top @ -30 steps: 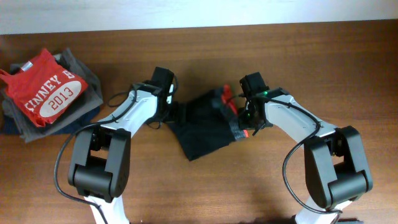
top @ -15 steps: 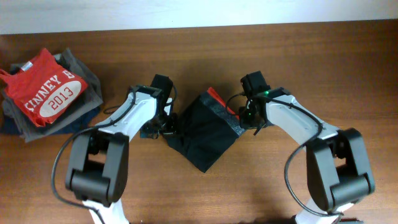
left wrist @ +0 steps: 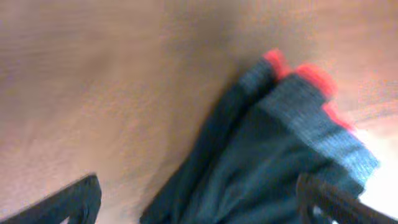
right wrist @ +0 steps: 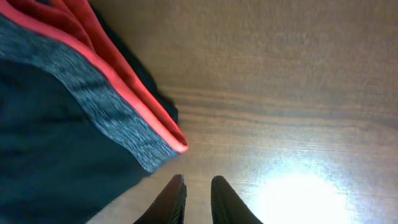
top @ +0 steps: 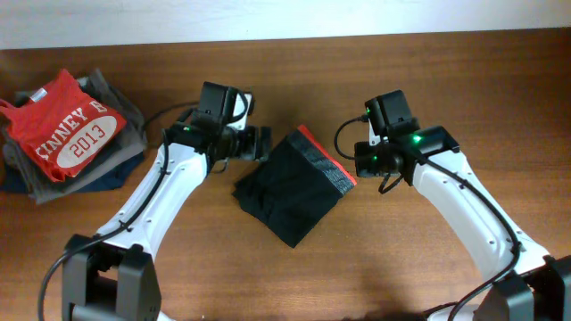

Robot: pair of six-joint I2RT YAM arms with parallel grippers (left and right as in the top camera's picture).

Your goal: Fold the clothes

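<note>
Two hands flank the trousers (top: pixel 290 192), which lie folded into a compact black bundle on the table (top: pixel 428 80) between them. On the left hand (top: pixel 260 143) the fingers are spread wide and grip nothing, with the bundle directly ahead of the open span. On the right hand (right wrist: pixel 198 186) the fingers are drawn almost together and grip nothing. The corner of the grey waistband (right wrist: pixel 93 93), edged red-orange, lies just ahead of the fingertips, clear of them.

left wrist: trousers (left wrist: pixel 273 162) blurred | right wrist: trousers cropped at edge
</note>
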